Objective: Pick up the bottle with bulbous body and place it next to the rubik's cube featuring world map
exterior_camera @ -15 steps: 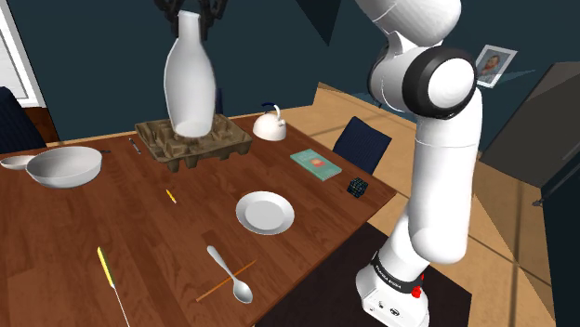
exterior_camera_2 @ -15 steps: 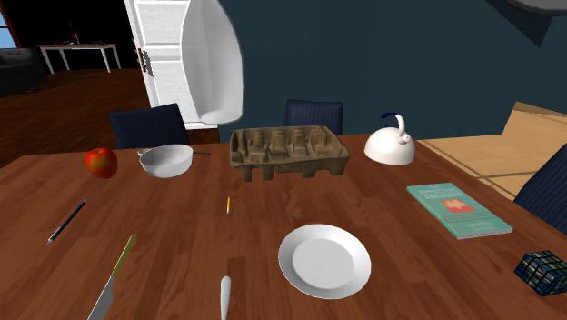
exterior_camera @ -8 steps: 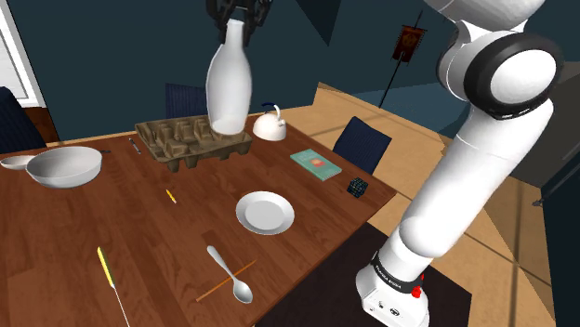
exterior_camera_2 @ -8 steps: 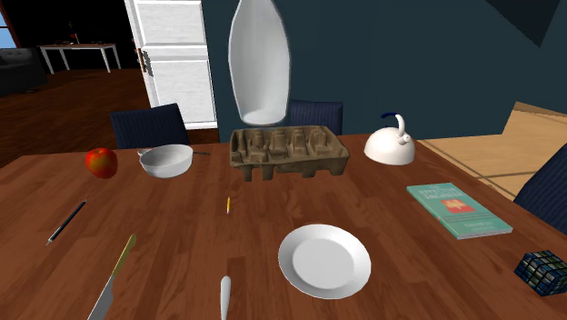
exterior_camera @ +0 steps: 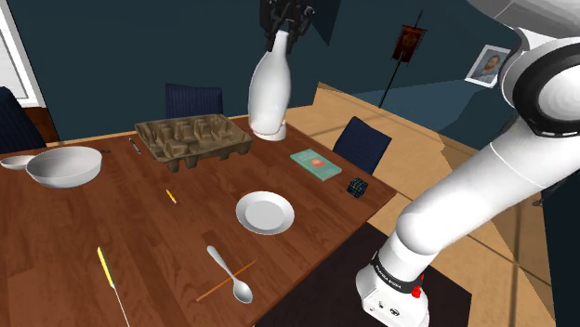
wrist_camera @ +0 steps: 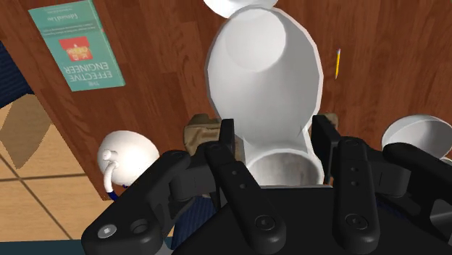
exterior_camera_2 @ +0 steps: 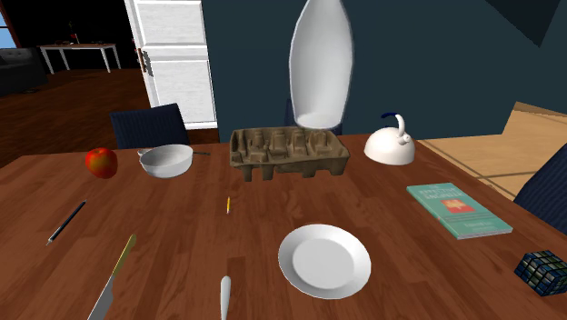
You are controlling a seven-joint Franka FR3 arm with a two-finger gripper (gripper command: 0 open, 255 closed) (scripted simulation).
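I've got the black two-finger gripper (exterior_camera: 288,20) clamped on the narrow neck of the white bulbous-bodied bottle (exterior_camera: 270,88), fingers (wrist_camera: 227,138) pressed on either side of the neck in the wrist view, so the jaws are narrow and holding it. The bottle hangs base down, high off the brown wooden table (exterior_camera: 139,223), touching nothing below. In the second exterior view it hangs over the right end of the brown cardboard egg tray (exterior_camera_2: 286,150), between the tray and the white kettle with a dark handle (exterior_camera_2: 391,141); in the shoulder view its base overlaps the kettle. The dark rubik's cube with small coloured tiles (exterior_camera: 358,187) sits near the table edge at the shoulder view's right, just past the teal book (exterior_camera: 317,163), well apart from the bottle. I can't make out any map print on the cube. The round white plate (exterior_camera: 265,213) lies mid-table, a grey metal spoon (exterior_camera: 230,274) nearer the camera. The white bowl (exterior_camera: 63,167) is at the shoulder view's left. A red apple (exterior_camera_2: 101,162) sits beside the bowl in the second exterior view.
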